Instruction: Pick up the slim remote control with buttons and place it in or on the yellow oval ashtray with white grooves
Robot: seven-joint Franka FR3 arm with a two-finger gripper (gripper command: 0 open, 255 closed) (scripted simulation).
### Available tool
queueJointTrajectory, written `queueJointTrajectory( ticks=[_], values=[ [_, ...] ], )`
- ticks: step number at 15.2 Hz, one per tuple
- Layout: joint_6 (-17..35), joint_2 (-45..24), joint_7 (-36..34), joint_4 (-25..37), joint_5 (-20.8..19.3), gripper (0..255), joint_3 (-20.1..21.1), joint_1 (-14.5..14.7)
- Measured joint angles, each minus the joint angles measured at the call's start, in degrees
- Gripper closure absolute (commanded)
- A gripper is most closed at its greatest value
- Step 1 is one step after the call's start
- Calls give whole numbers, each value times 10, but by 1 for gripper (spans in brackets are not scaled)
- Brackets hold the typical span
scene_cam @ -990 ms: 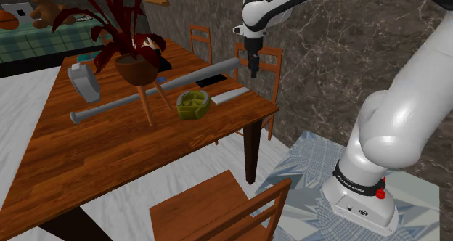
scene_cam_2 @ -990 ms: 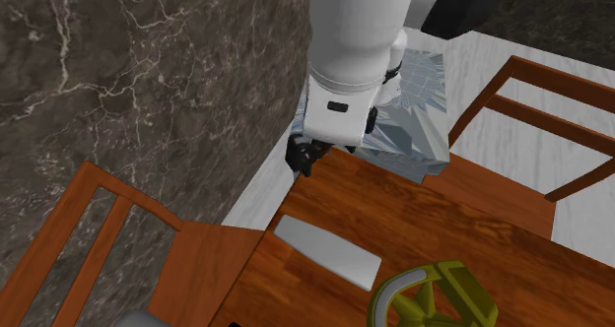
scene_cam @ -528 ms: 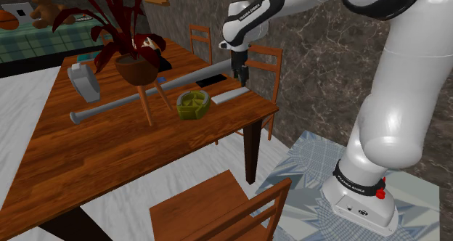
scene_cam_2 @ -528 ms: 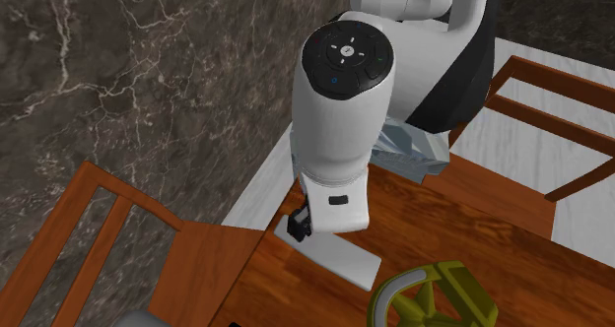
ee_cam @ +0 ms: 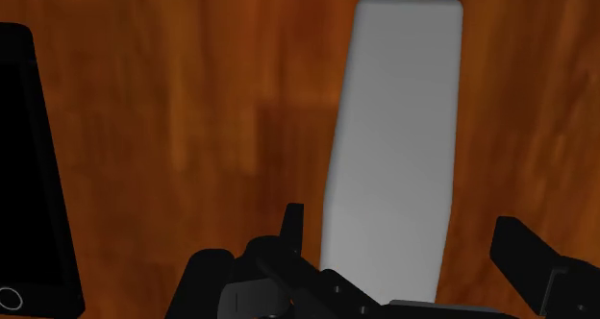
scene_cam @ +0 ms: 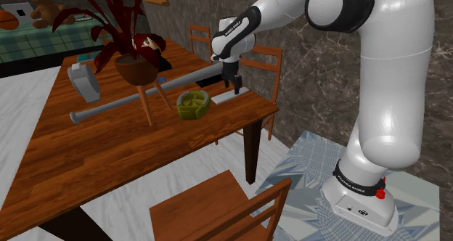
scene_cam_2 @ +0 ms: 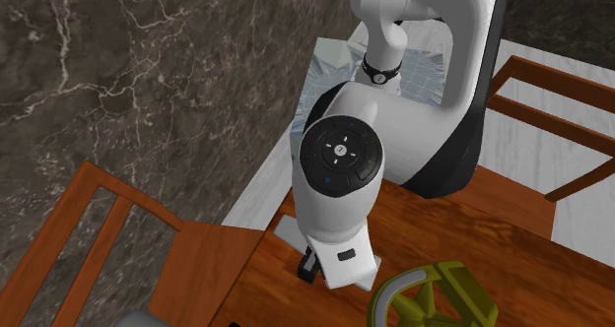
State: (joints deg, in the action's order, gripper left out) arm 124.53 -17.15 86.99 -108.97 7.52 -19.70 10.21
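Grey slab remote (ee_cam: 394, 144) lies flat on the wooden worktop (ee_cam: 192, 96) near its edge, just beside the olive-yellow ashtray (scene_cam: 193, 104). A black handset (ee_cam: 34, 173) lies alongside the remote. A bat (scene_cam: 109, 105) and a potted plant (scene_cam: 136, 58) stand farther off. The tool (ee_cam: 399, 221), fingers apart, straddles the remote's end without touching it. It has dropped lower than half a second ago.

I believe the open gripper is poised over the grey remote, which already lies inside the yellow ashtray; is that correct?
Not quite: the gripper is open over the grey remote, but the remote lies on the wooden table, with bare wood around it in the wrist view. The yellow ashtray sits apart in the shoulder view.
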Motion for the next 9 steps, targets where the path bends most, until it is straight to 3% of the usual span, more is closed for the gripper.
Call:
queueJointTrajectory(
  ticks=[9],
  values=[
    [28,-19,7,-10,9,0,4,-3]
  ],
)
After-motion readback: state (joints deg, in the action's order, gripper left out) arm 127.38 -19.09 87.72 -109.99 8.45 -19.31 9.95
